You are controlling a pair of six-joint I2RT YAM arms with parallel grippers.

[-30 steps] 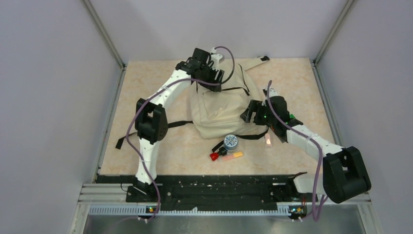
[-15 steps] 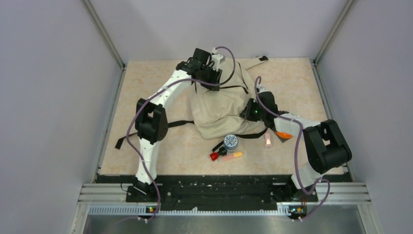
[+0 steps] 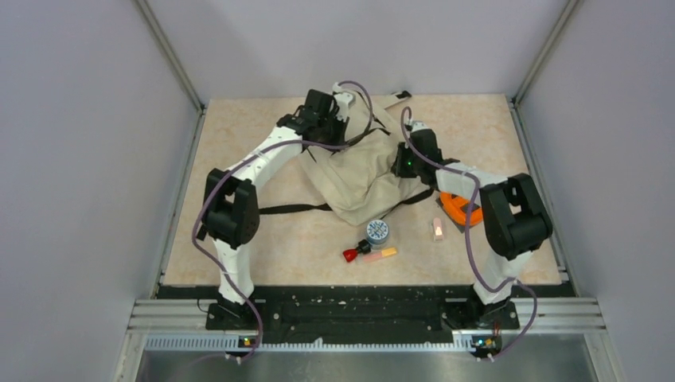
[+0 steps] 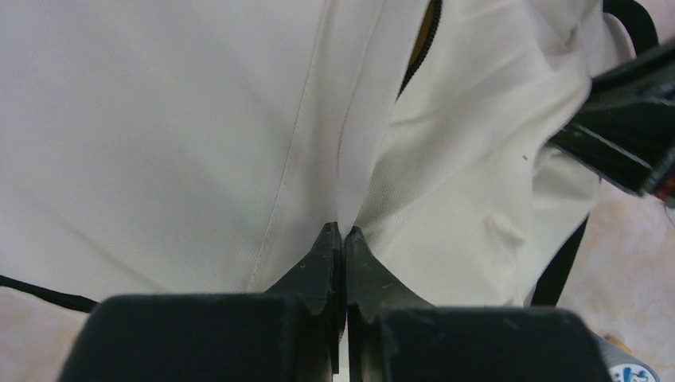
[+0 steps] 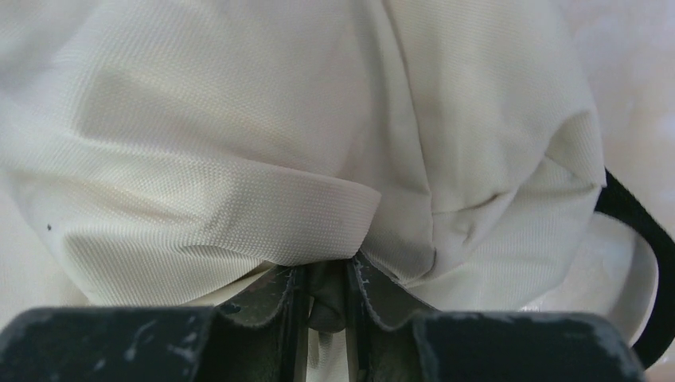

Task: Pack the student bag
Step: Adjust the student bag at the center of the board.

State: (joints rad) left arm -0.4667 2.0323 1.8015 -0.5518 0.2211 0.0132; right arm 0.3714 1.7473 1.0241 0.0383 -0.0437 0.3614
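Observation:
The student bag (image 3: pixel 357 177) is a beige canvas backpack lying crumpled in the middle of the table, its top toward the back. My left gripper (image 3: pixel 330 142) is at its back left edge. In the left wrist view the left gripper (image 4: pixel 342 232) is shut on a thin fold of the bag (image 4: pixel 159 119), beside an open black zipper (image 4: pixel 422 40). My right gripper (image 3: pixel 400 165) is at the bag's right side. The right wrist view shows the right gripper (image 5: pixel 322 274) shut on a thicker fold of the bag (image 5: pixel 199 95).
In front of the bag lie a round blue-and-white item (image 3: pixel 377 231), a red-capped item (image 3: pixel 350 255), an orange-pink stick (image 3: pixel 383 253) and a small pink item (image 3: pixel 438 229). An orange round object (image 3: pixel 460 209) sits under the right forearm. A black strap (image 3: pixel 286 208) trails left.
Both grippers have closed on bag fabric. The bag's top has shifted to the left. The right arm folded in toward the bag, uncovering the orange object.

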